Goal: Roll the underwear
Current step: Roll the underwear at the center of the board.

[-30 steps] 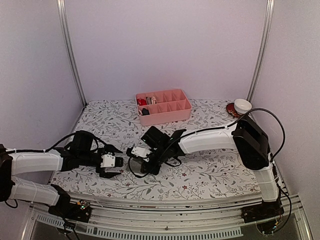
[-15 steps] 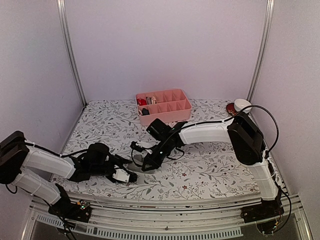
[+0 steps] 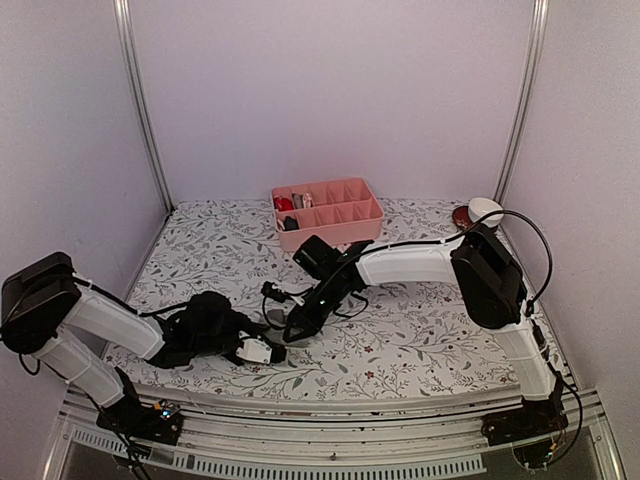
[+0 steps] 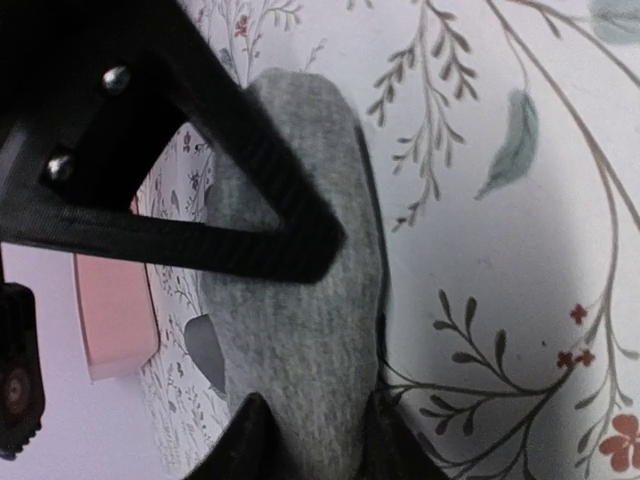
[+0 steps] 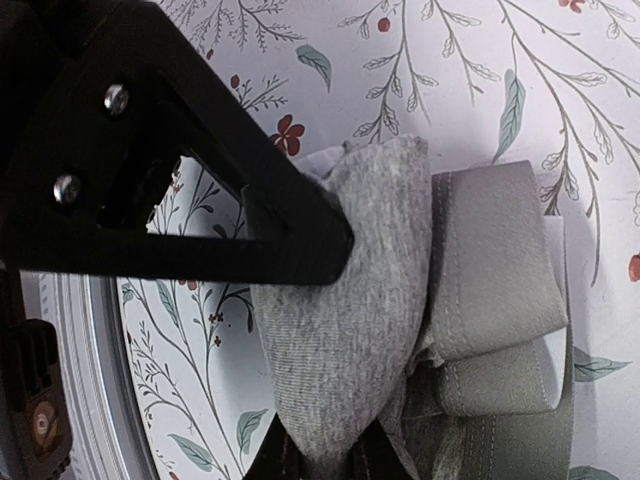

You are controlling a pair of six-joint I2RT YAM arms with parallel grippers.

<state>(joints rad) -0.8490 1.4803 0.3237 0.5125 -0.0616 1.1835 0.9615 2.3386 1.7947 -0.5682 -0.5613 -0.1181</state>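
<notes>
The underwear (image 5: 350,300) is a small bundle of plain grey cloth with a pale folded waistband (image 5: 495,270) beside it. It lies on the flowered table near the front centre (image 3: 275,319). My right gripper (image 5: 325,455) is shut on one end of the grey cloth, coming down on it from the back right (image 3: 290,329). My left gripper (image 4: 312,440) reaches in low from the left (image 3: 266,350). Its fingertips press on both sides of the same grey underwear (image 4: 300,330). Only one garment shows.
A pink divided tray (image 3: 330,236) with small items stands at the back centre, and its edge shows in the left wrist view (image 4: 110,320). A white bowl (image 3: 486,211) and a red item (image 3: 463,217) sit at the back right corner. The table's front edge runs just below the left gripper.
My left arm has dropped low and slid right to the bundle, and its jaws have narrowed from wide open onto the cloth. The right gripper kept the cloth at about the same height and stayed shut.
</notes>
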